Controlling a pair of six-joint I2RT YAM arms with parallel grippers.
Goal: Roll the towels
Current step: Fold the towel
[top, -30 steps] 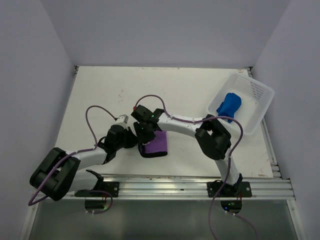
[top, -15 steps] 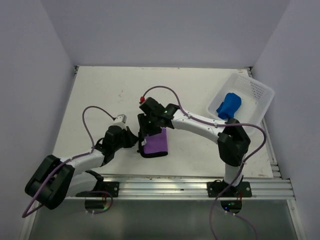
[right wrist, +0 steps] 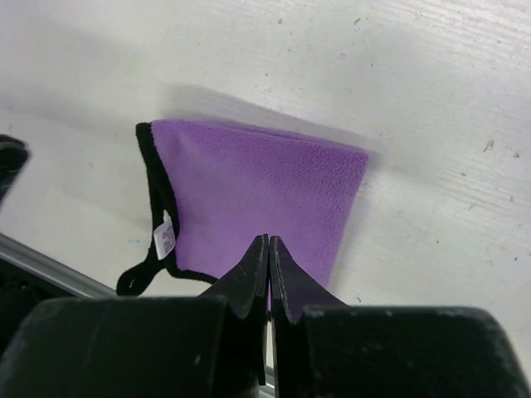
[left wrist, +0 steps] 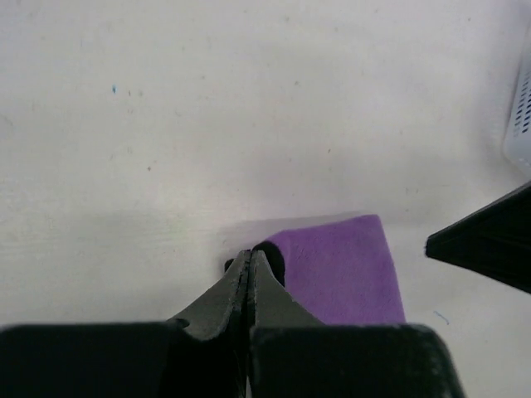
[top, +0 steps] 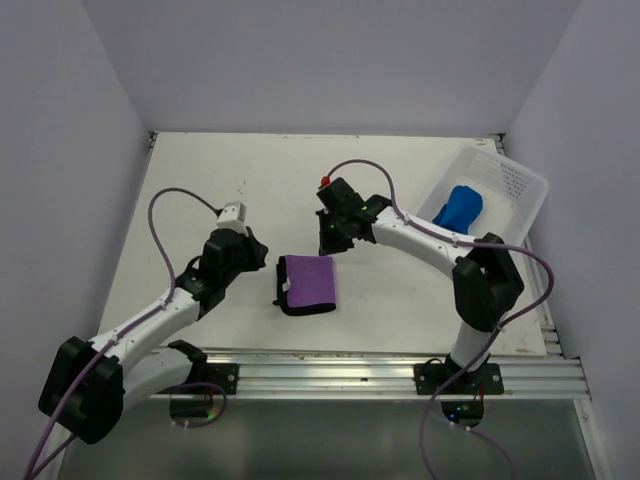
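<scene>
Where the right end effector (right wrist: 267,241) overlaps, purple towel (right wrist: 249,186) hides.

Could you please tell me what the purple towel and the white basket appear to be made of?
Purple towel: soft fleecy cloth, probably microfibre, matte; fine nap and stitched black edge show. Basket: seemingly hard white plastic, smooth; rows of small holes in its wall.

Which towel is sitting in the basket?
The blue towel, bunched in the white basket; the purple towel lies folded flat on the table.
</scene>
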